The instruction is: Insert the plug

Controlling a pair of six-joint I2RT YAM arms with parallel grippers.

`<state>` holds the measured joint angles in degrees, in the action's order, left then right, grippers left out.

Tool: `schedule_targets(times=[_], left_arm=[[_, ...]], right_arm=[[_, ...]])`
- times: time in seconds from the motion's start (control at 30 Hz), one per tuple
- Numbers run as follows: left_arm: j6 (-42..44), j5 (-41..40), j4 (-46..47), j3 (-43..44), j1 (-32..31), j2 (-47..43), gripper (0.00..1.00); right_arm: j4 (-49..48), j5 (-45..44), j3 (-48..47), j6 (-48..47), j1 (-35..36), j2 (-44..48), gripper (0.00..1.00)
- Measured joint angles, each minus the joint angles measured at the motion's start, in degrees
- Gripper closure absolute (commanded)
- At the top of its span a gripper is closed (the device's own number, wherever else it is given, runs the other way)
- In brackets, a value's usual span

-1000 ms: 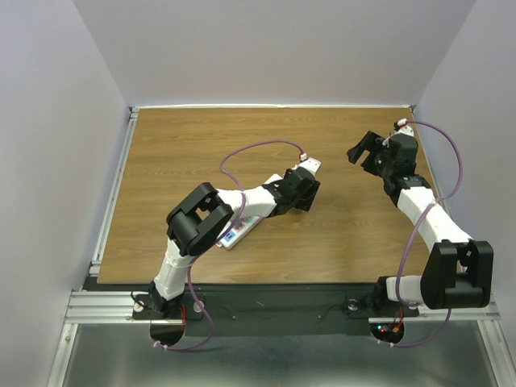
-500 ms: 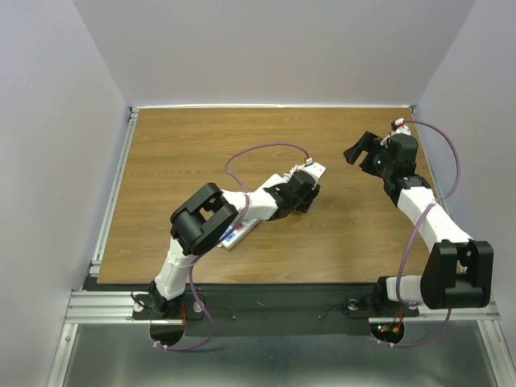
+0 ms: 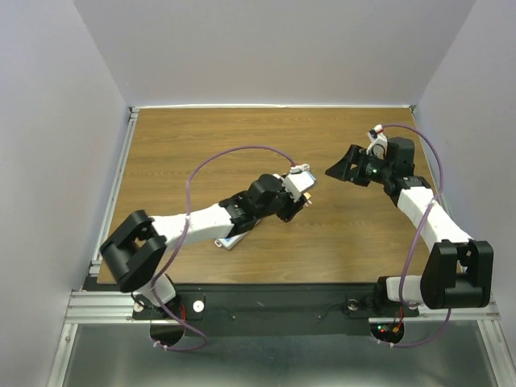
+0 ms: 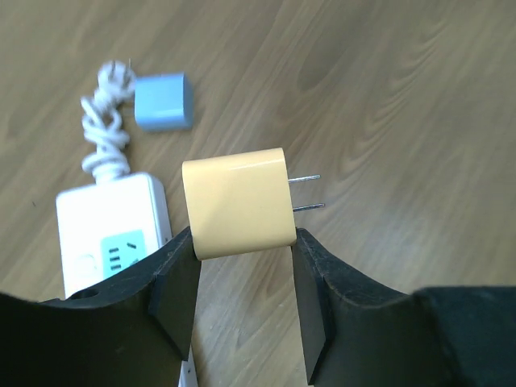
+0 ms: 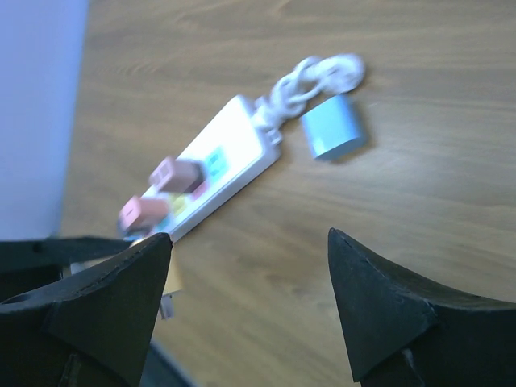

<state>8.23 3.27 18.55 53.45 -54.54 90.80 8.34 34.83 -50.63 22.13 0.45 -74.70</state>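
My left gripper (image 4: pixel 242 243) is shut on a yellow plug (image 4: pixel 236 201) and holds it above the table, its two prongs pointing right. In the top view that gripper (image 3: pixel 300 200) is at the table's middle. The white power strip (image 4: pixel 113 234) lies to the left of the plug, with a blue adapter (image 4: pixel 163 101) and a coiled white cord (image 4: pixel 107 133) beyond it. The right wrist view shows the strip (image 5: pixel 222 165) with two pink plugs (image 5: pixel 172 174) in it. My right gripper (image 5: pixel 248 238) is open and empty, up over the table's right side (image 3: pixel 340 171).
The left arm covers most of the power strip in the top view; only its end (image 3: pixel 228 241) shows. The wooden table (image 3: pixel 177 153) is walled at the back and on both sides. Purple cables loop from both wrists.
My left arm has stretched out low and its elbow has swung left; the plug is now gripped near the middle. My right gripper has tipped down and shifted left.
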Motion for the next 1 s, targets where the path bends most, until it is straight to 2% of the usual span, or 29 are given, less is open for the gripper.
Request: schedule_targets(times=[0.2,0.37,0.8,0.83,0.97,1.0], left_arm=[[2.1,4.13,0.55,-3.08,-2.21,-8.22,0.97],[3.52,4.22,-0.42,-7.52,-5.2,-10.25,0.97],[4.81,2.05,-1.07,-9.94,-6.88,-16.06,0.97],[4.83,2.03,-1.25,-9.97,-6.97,-16.09,0.97],[4.79,1.68,-2.21,-9.99,-7.45,-16.0,0.97],[4.79,1.6,-2.34,-10.01,-7.52,-15.91,0.97]], right_arm=[[2.6,14.53,0.0,0.15,1.42,-0.48,0.19],[3.32,21.9,0.0,0.83,7.67,-0.57,0.2],[4.9,25.73,0.55,-0.37,16.0,-7.89,0.21],[4.94,26.21,0.55,-0.52,16.26,-8.39,0.23],[4.96,27.87,0.55,-1.03,16.9,-9.6,0.39],[4.92,28.24,0.55,-1.05,16.98,-9.68,0.45]])
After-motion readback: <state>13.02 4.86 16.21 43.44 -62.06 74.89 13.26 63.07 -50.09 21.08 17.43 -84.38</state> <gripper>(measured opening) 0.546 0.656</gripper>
